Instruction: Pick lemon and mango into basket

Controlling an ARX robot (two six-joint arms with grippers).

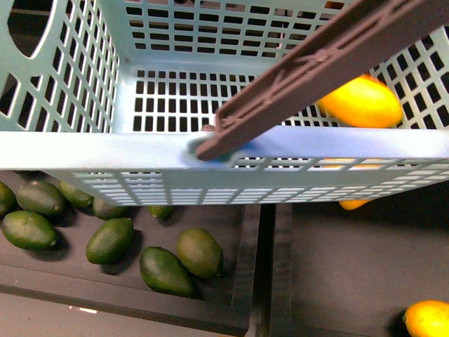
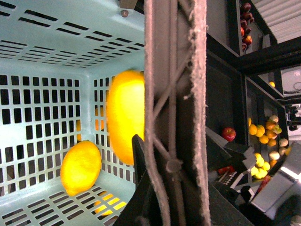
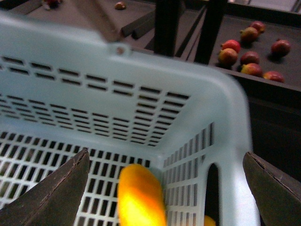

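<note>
Dark green oval fruits lie in a black tray at the lower left of the front view, partly under the basket. The basket's near rim runs across the whole width. Its brown handle slants from the middle of that rim up to the right. It covers part of the mango, which sits inside against the right wall. At the lower right, another yellow-orange fruit rests in the neighbouring tray, well apart from the basket.

From the left wrist, the lemon is short, smooth and orange-yellow with a small nub at one end. It lies low by a slotted corner. The mango is longer and blurred, just beside the lemon. One edge is hidden by the handle, which fills the middle of the picture. The left jaws grip the handle. Past it, shelves carry a red apple and mixed fruit.

From the right wrist, the right jaws stand wide apart, gripping nothing, over a basket corner. The blurred mango is below, between the fingers. Red apples lie beyond the rim. The lattice floor beside the fruit is bare.
</note>
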